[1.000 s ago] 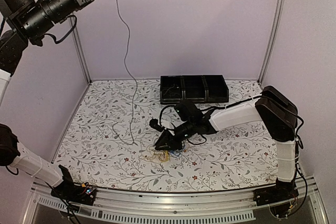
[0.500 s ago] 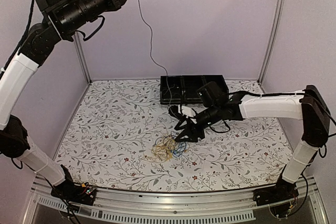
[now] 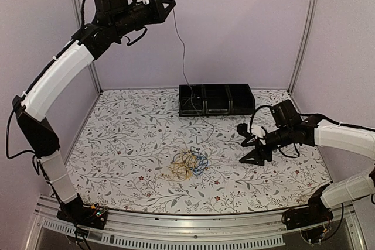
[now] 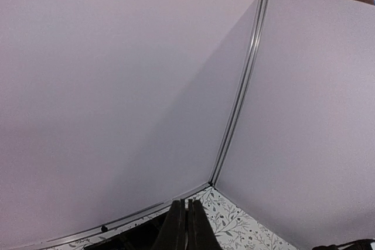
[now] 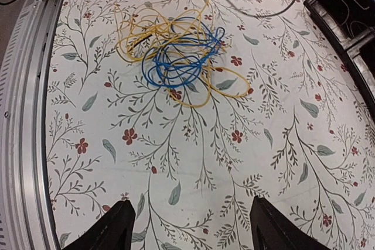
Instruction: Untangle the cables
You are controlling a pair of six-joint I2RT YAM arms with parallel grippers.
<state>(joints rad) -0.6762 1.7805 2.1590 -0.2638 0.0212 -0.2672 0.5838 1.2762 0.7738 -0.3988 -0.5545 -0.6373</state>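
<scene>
The left gripper [image 3: 169, 4] is raised high near the back wall, its fingers [image 4: 186, 226] pressed together. A thin dark cable [image 3: 183, 51] hangs from its tip, seemingly pinched there, though the strand is too fine to make out between the fingers in the left wrist view. It hangs in a curve past the front of the black tray [image 3: 246, 109] at the back of the flowered table [image 3: 117, 133]. In front of the tray, around the table's middle, lies a loose heap of yellow cable [image 5: 135, 33] and blue cable [image 5: 176, 65], looped through each other. Well to the right of the heap, the right gripper [image 3: 246, 144] hovers low over the table, fingers [image 5: 117, 229] spread wide and holding nothing.
</scene>
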